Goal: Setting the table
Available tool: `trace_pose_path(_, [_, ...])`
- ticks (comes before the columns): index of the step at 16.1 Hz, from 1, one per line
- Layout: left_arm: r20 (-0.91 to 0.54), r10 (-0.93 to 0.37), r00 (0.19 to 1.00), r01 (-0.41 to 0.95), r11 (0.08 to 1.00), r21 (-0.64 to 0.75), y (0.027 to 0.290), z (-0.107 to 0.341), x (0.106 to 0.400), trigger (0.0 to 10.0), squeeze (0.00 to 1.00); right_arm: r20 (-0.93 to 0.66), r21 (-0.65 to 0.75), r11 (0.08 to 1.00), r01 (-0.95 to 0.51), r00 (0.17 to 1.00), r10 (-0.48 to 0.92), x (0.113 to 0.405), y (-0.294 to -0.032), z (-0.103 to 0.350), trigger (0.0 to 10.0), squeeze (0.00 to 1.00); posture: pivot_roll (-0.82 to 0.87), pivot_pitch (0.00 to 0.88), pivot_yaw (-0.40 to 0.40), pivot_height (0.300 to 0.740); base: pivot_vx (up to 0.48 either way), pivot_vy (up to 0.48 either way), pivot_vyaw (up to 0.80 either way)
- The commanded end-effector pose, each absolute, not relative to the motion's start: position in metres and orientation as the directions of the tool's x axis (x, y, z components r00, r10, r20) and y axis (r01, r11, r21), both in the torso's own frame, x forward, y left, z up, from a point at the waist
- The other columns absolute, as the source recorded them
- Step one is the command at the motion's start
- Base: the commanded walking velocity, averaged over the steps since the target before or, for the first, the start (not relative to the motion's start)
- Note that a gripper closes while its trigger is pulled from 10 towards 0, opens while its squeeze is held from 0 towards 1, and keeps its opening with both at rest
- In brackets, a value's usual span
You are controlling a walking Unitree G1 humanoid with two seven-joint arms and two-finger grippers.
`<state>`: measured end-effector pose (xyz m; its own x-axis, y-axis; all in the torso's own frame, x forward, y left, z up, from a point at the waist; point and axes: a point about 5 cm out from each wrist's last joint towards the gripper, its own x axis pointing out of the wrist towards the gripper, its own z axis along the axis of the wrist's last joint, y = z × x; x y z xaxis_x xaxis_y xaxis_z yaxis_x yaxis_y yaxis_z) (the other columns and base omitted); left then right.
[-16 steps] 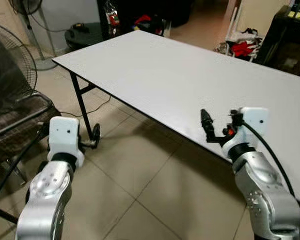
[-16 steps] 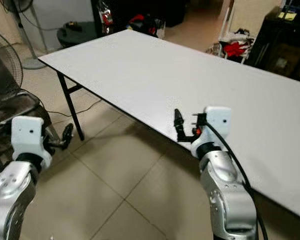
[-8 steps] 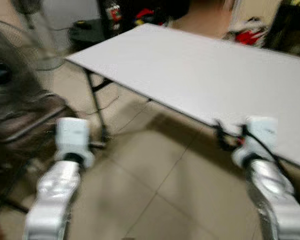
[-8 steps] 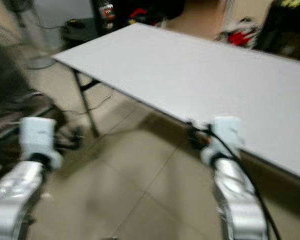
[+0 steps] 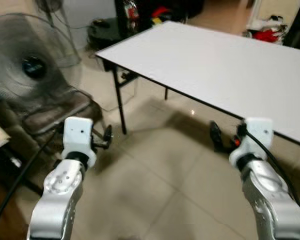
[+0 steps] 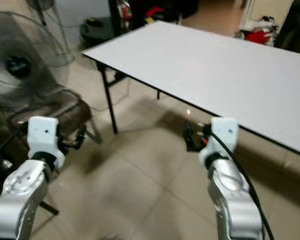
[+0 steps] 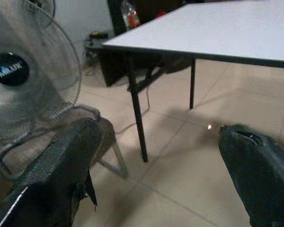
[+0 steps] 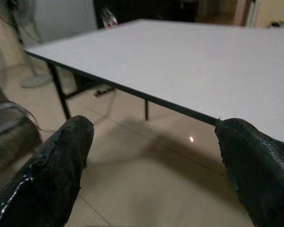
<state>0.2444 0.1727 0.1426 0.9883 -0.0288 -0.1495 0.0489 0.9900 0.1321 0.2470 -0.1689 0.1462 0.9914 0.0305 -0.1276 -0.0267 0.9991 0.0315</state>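
Table [image 5: 225, 65]: white top, thin dark edge, black folding legs, standing on a beige tiled floor [image 5: 155, 175]. Top surface bare white. Near corner of the table points toward a standing fan [image 5: 32, 65] with a round wire guard and dark hub.

Right gripper [image 8: 151, 165]: held out over the floor just in front of the table's long near edge, at about the level of the top. Fingers spread wide, nothing between them; in the right wrist view the table edge and a bright spot of light on the tiles show through the gap. From the head views the gripper appears as a dark shape [image 5: 216, 136] ahead of the white wrist housing.

Left gripper [image 7: 156, 179]: also out over the floor, away from the table's near corner and toward the fan. Fingers [image 7: 61, 170] spread wide, holding nothing. Through the gap, the table's corner leg [image 7: 136, 109] stands on the tiles.

Below the fan, on the side toward the table, a chair with a brown seat and metal frame [image 5: 50, 112]. Beyond the table's far corner, dark furniture and a red item, too blurred to identify. Head views slightly smeared.
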Motion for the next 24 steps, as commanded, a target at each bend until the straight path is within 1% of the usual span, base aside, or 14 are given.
trace_pose_path(1, [-0.145, -0.006, 0.989, 0.028, 0.988, 0.155, 0.179, 0.145, 0.245, 10.0, 0.00, -0.135, 0.047, 0.998, -0.049, 0.989, 0.055, 0.249, -0.164, 0.145, 10.0, 1.00, -0.01, 0.000, 0.055, 0.740, 0.000, 0.307, 0.80])
trace_pose_path(4, [-0.141, 0.032, 0.990, -0.010, 0.987, 0.160, 0.185, 0.146, 0.241, 10.0, 0.00, -0.125, 0.042, 0.994, -0.098, 0.987, 0.102, 0.258, -0.160, 0.146, 10.0, 1.00, 0.03, 0.000, 0.022, 0.740, 0.000, 0.310, 0.80])
trace_pose_path(7, [-0.134, 0.055, 0.989, -0.032, 0.985, 0.167, 0.188, 0.148, 0.239, 10.0, 0.00, -0.113, 0.031, 0.988, -0.153, 0.981, 0.156, 0.268, -0.153, 0.147, 10.0, 1.00, 0.05, 0.000, 0.013, 0.740, 0.000, 0.310, 0.80])
trace_pose_path(9, [-0.121, 0.073, 0.990, -0.048, 0.980, 0.192, 0.192, 0.151, 0.241, 10.0, 0.00, -0.101, 0.028, 0.985, -0.168, 0.980, 0.170, 0.272, -0.151, 0.150, 10.0, 1.00, 0.05, 0.000, 0.011, 0.740, 0.000, 0.000, 0.80])
trace_pose_path(12, [-0.115, 0.089, 0.989, -0.065, 0.978, 0.196, 0.193, 0.152, 0.246, 10.0, 0.00, -0.101, 0.036, 0.986, -0.166, 0.981, 0.169, 0.271, -0.149, 0.147, 10.0, 1.00, 0.05, 0.000, 0.020, 0.740, 0.000, -0.480, 0.80])
trace_pose_path(20, [-0.112, 0.055, 0.992, -0.032, 0.980, 0.197, 0.190, 0.155, 0.250, 10.0, 0.00, -0.101, 0.049, 0.992, -0.113, 0.988, 0.117, 0.268, -0.154, 0.143, 10.0, 1.00, 0.05, 0.000, 0.037, 0.740, 0.000, -0.480, 0.80])
trace_pose_path(22, [-0.118, 0.032, 0.993, -0.009, 0.981, 0.193, 0.187, 0.153, 0.246, 10.0, 0.00, -0.095, 0.064, 0.994, -0.092, 0.991, 0.098, 0.266, -0.157, 0.144, 10.0, 1.00, 0.05, 0.000, 0.037, 0.740, 0.000, 0.000, 0.72])
trace_pose_path(24, [-0.134, 0.006, 0.991, 0.019, 0.982, 0.188, 0.185, 0.151, 0.241, 10.0, 0.00, -0.089, 0.060, 0.997, -0.049, 0.995, 0.054, 0.263, -0.162, 0.145, 10.0, 1.00, 0.05, 0.000, 0.037, 0.740, 0.000, 0.000, 0.00])
